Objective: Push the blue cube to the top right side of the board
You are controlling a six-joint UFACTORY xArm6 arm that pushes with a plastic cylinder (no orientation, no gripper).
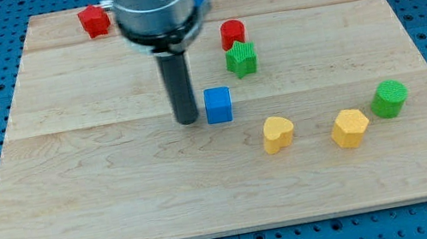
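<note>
Camera view showed my tip point(188, 121), a plain rod with no pincer, just left of the blue cube point(218, 105), placed to shove it rightward.

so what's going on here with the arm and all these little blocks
A single robot arm ending in a straight dark rod is working on a wooden board scattered with small coloured blocks. My tip sits just to the view's left of the blue cube, close beside it, placed to shove it rightward. The cube is near the board's middle, not yet at the top right. A red cylinder and green star-shaped block lie up and right of it.
</note>
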